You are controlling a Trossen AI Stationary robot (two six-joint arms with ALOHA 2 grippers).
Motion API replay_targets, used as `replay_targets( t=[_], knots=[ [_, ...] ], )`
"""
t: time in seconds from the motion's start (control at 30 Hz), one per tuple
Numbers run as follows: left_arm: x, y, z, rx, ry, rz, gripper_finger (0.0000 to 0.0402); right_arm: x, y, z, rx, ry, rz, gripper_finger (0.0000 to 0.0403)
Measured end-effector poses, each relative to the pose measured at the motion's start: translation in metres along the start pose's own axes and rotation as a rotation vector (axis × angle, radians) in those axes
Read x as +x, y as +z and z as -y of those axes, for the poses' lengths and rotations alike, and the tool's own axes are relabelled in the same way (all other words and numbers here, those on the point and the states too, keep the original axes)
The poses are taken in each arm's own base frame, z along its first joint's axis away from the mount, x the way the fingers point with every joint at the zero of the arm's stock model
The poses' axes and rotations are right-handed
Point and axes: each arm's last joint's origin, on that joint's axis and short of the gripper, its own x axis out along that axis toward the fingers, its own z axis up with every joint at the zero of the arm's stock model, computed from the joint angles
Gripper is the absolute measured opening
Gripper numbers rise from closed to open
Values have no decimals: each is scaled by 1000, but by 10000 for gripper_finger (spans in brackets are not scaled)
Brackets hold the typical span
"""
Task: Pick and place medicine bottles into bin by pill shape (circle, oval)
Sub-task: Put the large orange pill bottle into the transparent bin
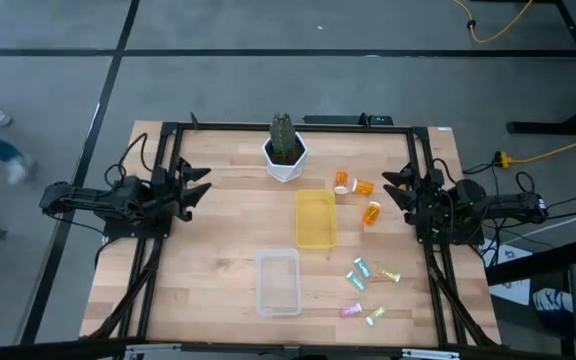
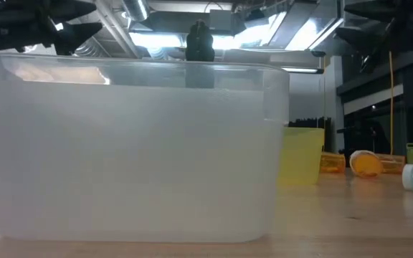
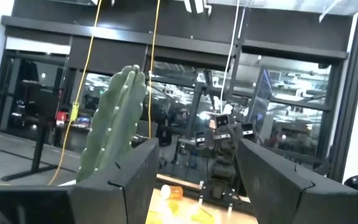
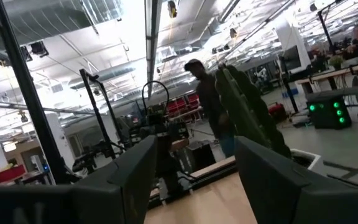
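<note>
Wooden table (image 1: pixel 208 260) under a black frame holds everything, with grey floor around it. Three orange bottles (image 1: pixel 365 186) lie just beside the right gripper (image 1: pixel 396 190), on its inner side toward the table middle; one of them, with a white cap, is nearest the yellow bin (image 1: pixel 315 219). The pale bottles (image 1: pixel 358 272), green and pink, lie scattered nearer the front edge, below this gripper in the high view and well apart from it. The yellow bin stands between the two grippers, closer to the right one. The clear bin (image 1: pixel 278 283) stands near the front edge, just beside the yellow bin's corner; in the low view it fills most of the picture (image 2: pixel 135 158). The white pot with a cactus (image 1: pixel 284 148) is at the far edge, beyond the yellow bin.

The right gripper has its fingers (image 4: pixel 135 180) parted, with nothing between them. The left gripper (image 1: pixel 200 188) waits at the left side, well apart from the bottles, its fingers (image 3: pixel 123 180) also parted and holding nothing. A person (image 4: pixel 207 93) stands in the room behind the cactus.
</note>
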Motion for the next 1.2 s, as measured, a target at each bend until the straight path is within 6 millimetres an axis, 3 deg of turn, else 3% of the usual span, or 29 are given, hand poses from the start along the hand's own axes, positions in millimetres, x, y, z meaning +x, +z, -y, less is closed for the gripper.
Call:
replay_targets(
  t=[0.3, 0.5, 0.9, 1.2],
  knots=[
    [3, -5, 1, -59, 10, -52, 212, 0, 0, 1, 45, -17, 2, 218],
    [22, 3, 7, -35, 31, -127, 212, 0, 1, 4, 45, -140, 43, 218],
    [118, 9, 20, 202, 147, -403, 212, 0, 0, 5, 12, -160, 38, 218],
    [182, -8, 33, 224, -165, -538, 212, -1, -11, 8, -9, -194, -70, 218]
  ],
)
